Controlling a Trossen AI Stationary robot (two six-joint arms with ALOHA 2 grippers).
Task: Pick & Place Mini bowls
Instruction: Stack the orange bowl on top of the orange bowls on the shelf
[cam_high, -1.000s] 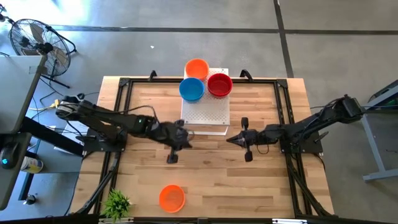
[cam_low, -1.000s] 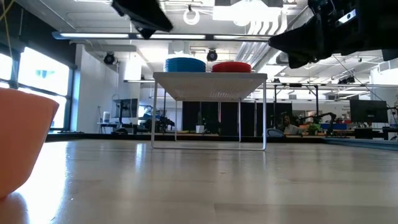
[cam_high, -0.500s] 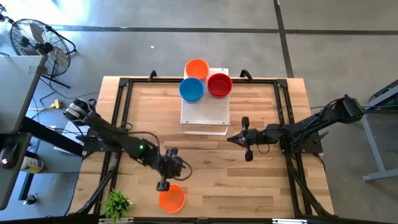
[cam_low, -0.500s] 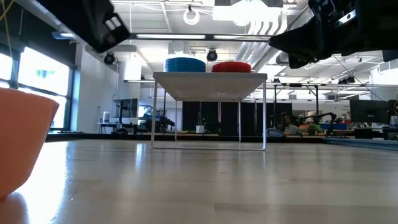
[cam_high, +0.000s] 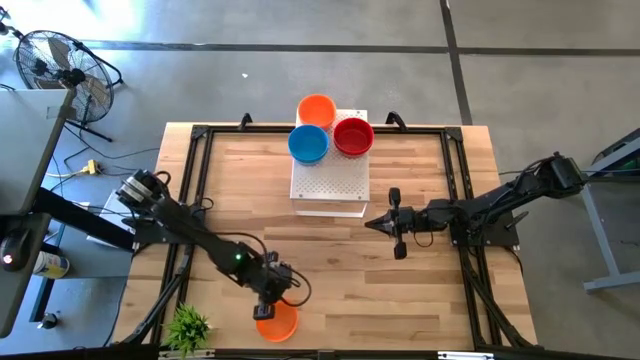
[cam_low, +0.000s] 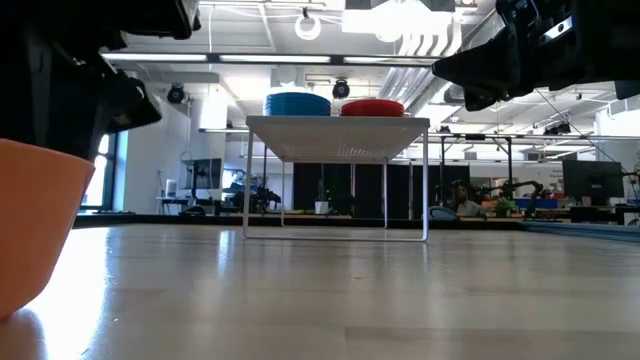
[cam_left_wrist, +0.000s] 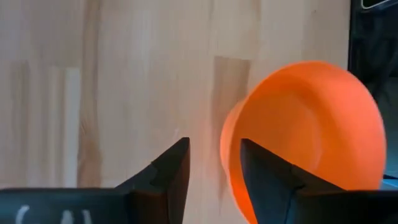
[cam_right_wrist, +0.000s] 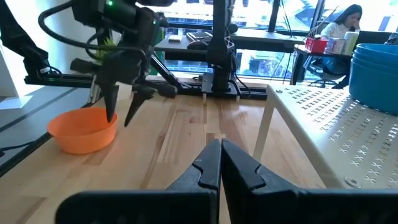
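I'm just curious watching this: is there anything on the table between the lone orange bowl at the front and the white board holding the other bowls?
Only bare wood, as the high view shows between the orange bowl and the white board.

Bowl near the bench's front edge (cam_high: 277, 322): plain orange.
Bowls at the board (cam_high: 329, 180): one orange (cam_high: 317, 108), one blue (cam_high: 308, 144), one red (cam_high: 353, 136).
Board: white, dotted with small holes.
Bench (cam_high: 420, 290): pale wood planks.
Arms: dark.
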